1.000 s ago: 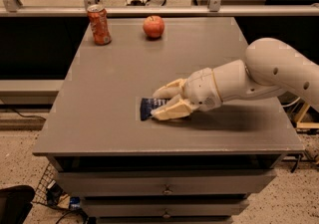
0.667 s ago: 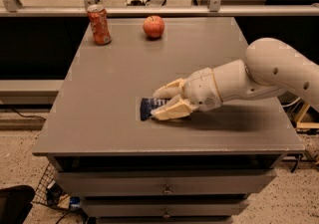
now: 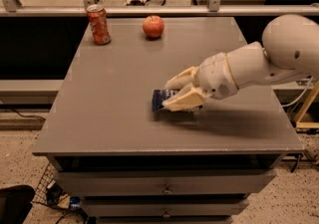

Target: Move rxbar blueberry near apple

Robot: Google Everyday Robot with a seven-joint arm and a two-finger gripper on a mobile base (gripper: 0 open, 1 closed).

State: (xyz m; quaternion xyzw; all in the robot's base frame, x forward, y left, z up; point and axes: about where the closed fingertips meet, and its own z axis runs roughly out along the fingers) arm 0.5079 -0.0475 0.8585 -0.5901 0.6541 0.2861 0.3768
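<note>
The rxbar blueberry (image 3: 159, 99) is a flat dark navy wrapper whose left end shows between my gripper's fingers, near the middle front of the grey table (image 3: 109, 108). My gripper (image 3: 172, 93) reaches in from the right, shut on the bar, with one cream finger (image 3: 180, 78) behind it and the other finger in front. The rest of the bar is hidden under the fingers. The red apple (image 3: 153, 26) sits at the table's back edge, far behind the gripper.
An orange-red soda can (image 3: 98, 24) stands upright at the back left, to the left of the apple. A metal rail (image 3: 159, 11) runs behind the table. Drawers (image 3: 164, 188) sit below the table front.
The gripper and the bar together have shifted slightly to the right and away from the front edge. The apple and can have not moved.
</note>
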